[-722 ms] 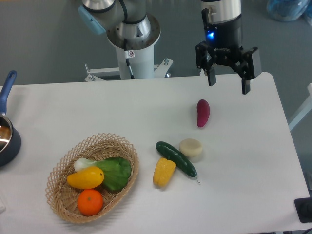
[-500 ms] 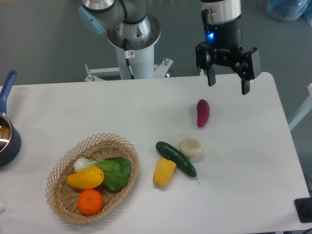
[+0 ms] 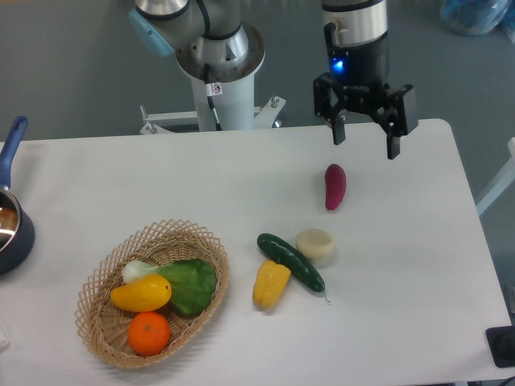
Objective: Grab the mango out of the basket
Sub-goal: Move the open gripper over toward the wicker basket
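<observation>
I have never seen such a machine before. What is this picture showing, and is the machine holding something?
This is one picture from a fixed camera that looks down at a white table. The grey and white column behind it is a robot arm. Its black gripper, with two fingers, hangs open above the far right part of the table and holds nothing.

At the front left lies a wicker basket. In it are a yellow mango, an orange and a green leafy vegetable. On the table itself lie a purple sweet potato, a cucumber, a corn cob and a pale round piece. A dark pot stands at the left edge.
</observation>
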### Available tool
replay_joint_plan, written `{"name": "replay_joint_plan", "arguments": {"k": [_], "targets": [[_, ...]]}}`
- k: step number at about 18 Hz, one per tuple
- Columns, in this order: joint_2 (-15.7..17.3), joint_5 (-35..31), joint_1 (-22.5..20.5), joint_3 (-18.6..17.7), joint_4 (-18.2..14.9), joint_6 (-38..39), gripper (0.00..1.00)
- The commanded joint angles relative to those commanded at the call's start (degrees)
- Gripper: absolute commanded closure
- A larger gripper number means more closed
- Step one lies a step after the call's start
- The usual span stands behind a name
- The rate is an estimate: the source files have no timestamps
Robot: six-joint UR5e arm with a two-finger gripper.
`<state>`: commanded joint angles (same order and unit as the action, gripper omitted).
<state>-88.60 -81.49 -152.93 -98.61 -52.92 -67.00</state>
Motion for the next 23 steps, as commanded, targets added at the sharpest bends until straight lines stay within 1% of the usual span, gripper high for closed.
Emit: {"name": "replay_joint_plan", "arguments": {"k": [2, 4, 5, 7, 10, 12, 15, 16, 18, 20, 22, 23], "targets": [[0.09, 3.68, 0.17, -0.80, -0.17, 5.02, 0.00], [0.00, 7.03, 1.14, -2.72, -0.08, 11.25, 0.00], [0.00, 8.09, 1.66, -3.52, 0.18, 13.02, 0.00], [-0.35, 9.85, 2.98, -4.75, 0.09, 13.92, 0.00], [-1.49, 9.77, 5.53, -6.59, 0.18, 18.29, 0.00], [-2.72, 9.59, 6.59, -6.51, 0.36, 23.30, 0.00], [-4.83, 9.50, 8.87, -6.77, 0.71, 26.66, 0.00], [-5.88, 9.68, 9.75, -6.78, 0.71, 26.31, 0.00], [-8.86, 9.68, 13.34, -5.47, 0.88, 26.48, 0.00], [-10.89, 9.94, 14.41, -3.62, 1.50, 28.15, 0.00], [-12.99, 10.03, 16.34, -1.42, 1.50, 34.45, 0.00], [-14.49, 10.03, 17.22, -0.54, 1.50, 36.40, 0.00]]}}
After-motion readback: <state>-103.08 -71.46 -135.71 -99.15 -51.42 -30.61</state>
